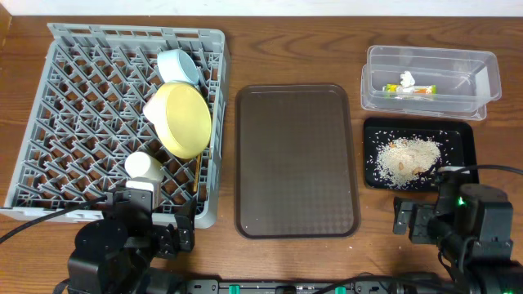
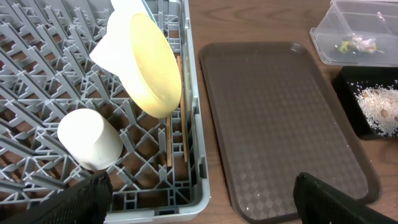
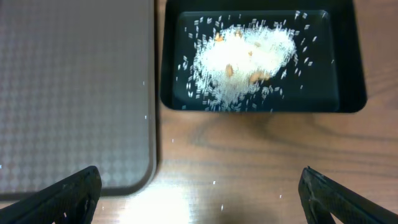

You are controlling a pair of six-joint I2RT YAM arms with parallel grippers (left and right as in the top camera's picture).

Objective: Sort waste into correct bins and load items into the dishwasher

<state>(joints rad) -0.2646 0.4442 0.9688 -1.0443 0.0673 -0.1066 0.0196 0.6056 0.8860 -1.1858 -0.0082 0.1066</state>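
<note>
Pincers on both arms are spread wide and hold nothing: the left pincer (image 2: pixel 202 186) hangs by the lower right corner of the grey dish rack (image 1: pixel 82 106), and the right pincer (image 3: pixel 199 177) is just below the black tray (image 1: pixel 459 151). The rack, at frame left, holds one yellow plate (image 1: pixel 184 118), one light blue bowl (image 1: pixel 181 65), one white cup (image 1: pixel 143 166) and two chopsticks (image 2: pixel 176 118). At upper right, the clear tub (image 1: pixel 429 57) holds one tissue (image 1: pixel 406 78) and one wrapper (image 1: pixel 418 90). Rice grains and a few peanuts (image 1: pixel 406 155) are heaped in the black tray. One brown tray (image 1: pixel 296 159) lies between them on the wooden worktop (image 1: pixel 294 49).

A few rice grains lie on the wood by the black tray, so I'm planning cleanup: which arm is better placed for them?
Right. The right pincer hovers open over those grains beside the black tray; the left pincer is at the dish rack, beyond the brown tray.
</note>
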